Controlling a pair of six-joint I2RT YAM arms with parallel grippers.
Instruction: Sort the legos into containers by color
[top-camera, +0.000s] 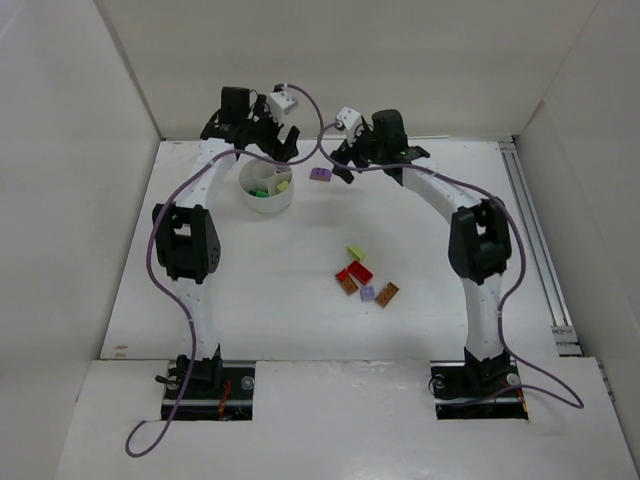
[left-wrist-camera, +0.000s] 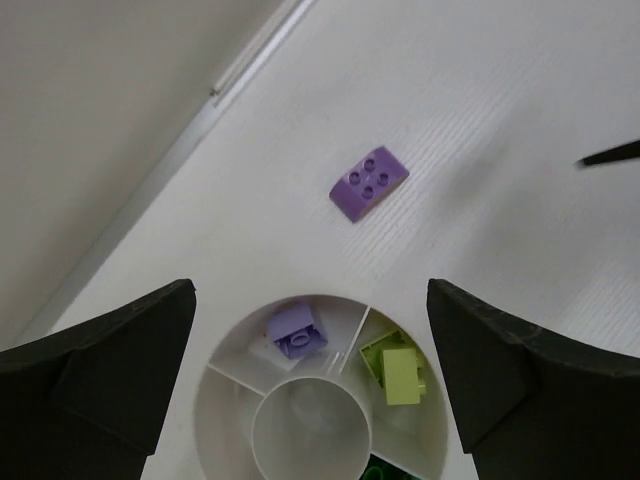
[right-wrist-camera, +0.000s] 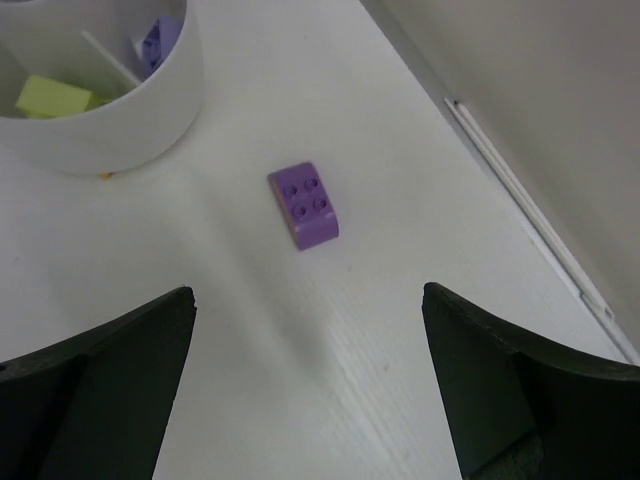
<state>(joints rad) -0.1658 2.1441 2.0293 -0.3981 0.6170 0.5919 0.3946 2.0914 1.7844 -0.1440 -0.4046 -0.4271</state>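
Robotics laboratory cell: a white table (top-camera: 290, 330) enclosed by plain white panels (top-camera: 350, 60), with left arm (top-camera: 183, 245) and right arm (top-camera: 478, 245) bolted on.

Divided white dish (left-wrist-camera: 205, 400) held lilac brick (left-wrist-camera: 296, 332) and yellow-green brick (left-wrist-camera: 401, 373) in adjacent wedges, second lilac brick (left-wrist-camera: 369, 183) lay studs-up nearby, mixed cluster (top-camera: 355, 273) farther off.

dish (left-wrist-camera: 212, 385): cut off at bottom edge | green brick (left-wrist-camera: 385, 468): only a sliver shows

We see the dish (left-wrist-camera: 215, 370) right under the left gripper (left-wrist-camera: 312, 350), bricks (left-wrist-camera: 296, 332) in separate wedges. Loose brick (right-wrist-camera: 304, 205) on the table just ahead of the right gripper (right-wrist-camera: 310, 330), beside the dish. Pile (top-camera: 362, 278) well behind both.
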